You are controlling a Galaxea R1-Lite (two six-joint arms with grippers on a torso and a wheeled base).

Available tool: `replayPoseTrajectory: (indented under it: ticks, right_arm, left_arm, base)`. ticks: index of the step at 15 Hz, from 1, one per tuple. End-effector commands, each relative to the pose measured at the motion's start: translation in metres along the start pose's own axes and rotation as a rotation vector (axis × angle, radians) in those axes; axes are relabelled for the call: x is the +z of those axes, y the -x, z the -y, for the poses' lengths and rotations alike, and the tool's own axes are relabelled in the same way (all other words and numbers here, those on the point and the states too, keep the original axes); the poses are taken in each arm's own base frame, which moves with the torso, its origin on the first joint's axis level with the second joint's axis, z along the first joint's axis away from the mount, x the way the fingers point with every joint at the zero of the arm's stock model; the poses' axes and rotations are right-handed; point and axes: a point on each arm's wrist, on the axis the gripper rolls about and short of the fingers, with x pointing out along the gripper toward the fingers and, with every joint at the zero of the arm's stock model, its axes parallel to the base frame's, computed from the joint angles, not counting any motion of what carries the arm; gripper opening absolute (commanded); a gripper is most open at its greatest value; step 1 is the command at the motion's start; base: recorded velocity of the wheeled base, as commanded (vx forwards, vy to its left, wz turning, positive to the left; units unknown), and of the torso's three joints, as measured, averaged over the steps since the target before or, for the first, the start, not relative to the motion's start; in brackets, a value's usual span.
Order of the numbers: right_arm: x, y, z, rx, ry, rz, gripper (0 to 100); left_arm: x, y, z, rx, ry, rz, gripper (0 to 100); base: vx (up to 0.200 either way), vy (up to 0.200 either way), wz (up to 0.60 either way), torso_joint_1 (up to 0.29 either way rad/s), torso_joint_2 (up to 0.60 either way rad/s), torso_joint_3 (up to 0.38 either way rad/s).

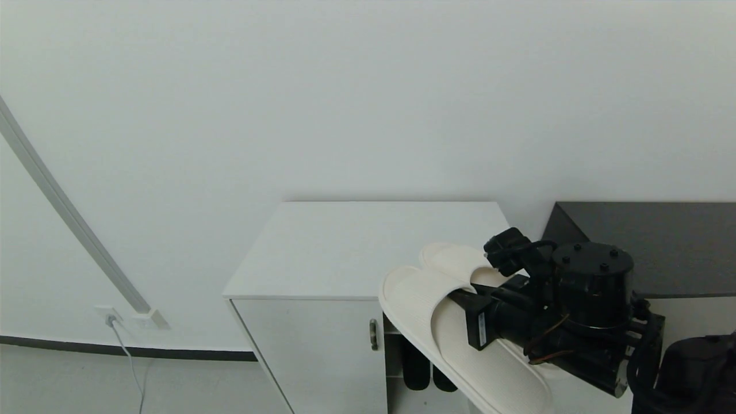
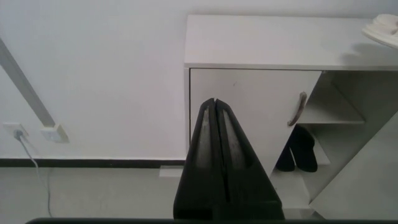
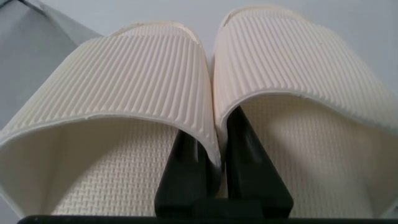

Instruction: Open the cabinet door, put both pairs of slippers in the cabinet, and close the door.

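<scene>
My right gripper (image 1: 467,300) is shut on a pair of cream ribbed slippers (image 1: 437,305), one finger inside each strap, pinching the two inner edges together (image 3: 214,134). It holds them in the air, toes tilted up, in front of the white cabinet's (image 1: 368,247) top right corner. The cabinet's right side stands open, and a pair of black slippers (image 2: 297,152) stands on the bottom shelf (image 1: 425,374). The left door (image 1: 313,351) with its small metal handle (image 1: 373,334) is closed. My left gripper (image 2: 215,109) is shut and empty, held in front of that left door.
A dark grey surface (image 1: 650,241) adjoins the cabinet on the right. A wall socket (image 1: 109,315) with a white cable and a slanted cable duct (image 1: 63,207) are on the wall to the left. Inside the open half, a middle shelf (image 2: 329,112) is bare.
</scene>
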Motion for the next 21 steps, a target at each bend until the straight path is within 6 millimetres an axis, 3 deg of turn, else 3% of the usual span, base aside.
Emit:
replayPoseTrajectory:
  ticks: [1, 4, 12, 21]
  right_arm:
    - [-0.0002, 0.0, 0.0004, -0.001, 0.0, -0.001, 0]
    - [-0.001, -0.0007, 0.0004, -0.002, 0.0, -0.004, 0]
    - [-0.0021, -0.0007, 0.0009, -0.002, -0.002, -0.007, 0]
    - [-0.0075, 0.0001, 0.005, -0.015, -0.001, -0.028, 0]
  left_arm:
    - [0.0, 0.0, 0.0, 0.001, 0.0, 0.001, 0]
    - [0.0, 0.0, 0.0, -0.001, 0.0, 0.001, 0]
    - [0.0, 0.0, 0.0, -0.001, 0.0, 0.001, 0]
    - [0.0002, 0.0, 0.0, 0.002, 0.001, 0.002, 0]
  base:
    - [0.0, 0.0, 0.0, 0.0, 0.0, 0.0]
    - [0.0, 0.0, 0.0, 0.0, 0.0, 0.0]
    - [-0.2, 0.0, 0.0, 0.002, 0.01, 0.002]
    - [0.0, 0.0, 0.0, 0.0, 0.0, 0.0]
